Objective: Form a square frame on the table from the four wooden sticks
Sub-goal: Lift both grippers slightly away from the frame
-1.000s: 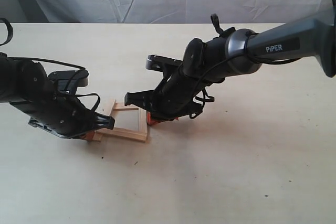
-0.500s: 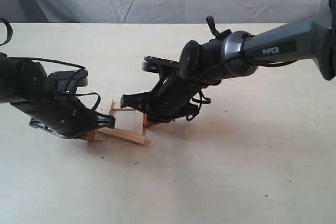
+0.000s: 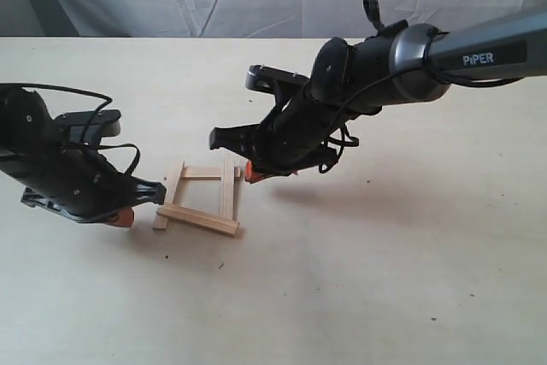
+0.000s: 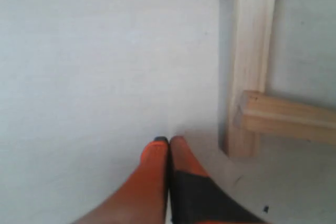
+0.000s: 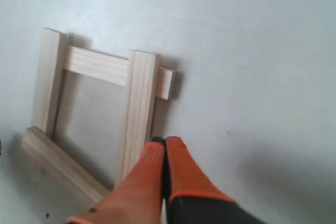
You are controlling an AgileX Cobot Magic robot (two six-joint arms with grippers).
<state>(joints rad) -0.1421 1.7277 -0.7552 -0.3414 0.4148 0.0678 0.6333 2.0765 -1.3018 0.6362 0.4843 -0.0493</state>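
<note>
Four wooden sticks [image 3: 202, 218]: square frame [image 3: 227, 192] on table [image 3: 385, 297] | left jaws: closed, empty | right jaws: closed, empty

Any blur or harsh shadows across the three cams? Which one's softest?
Exterior view: sharp, even light, only a soft shadow of the right arm on the table. Left wrist view: softest, left tool and wooden sticks smeared, cool cast. Right wrist view: square frame fairly crisp, right tool blurred up close.
</note>
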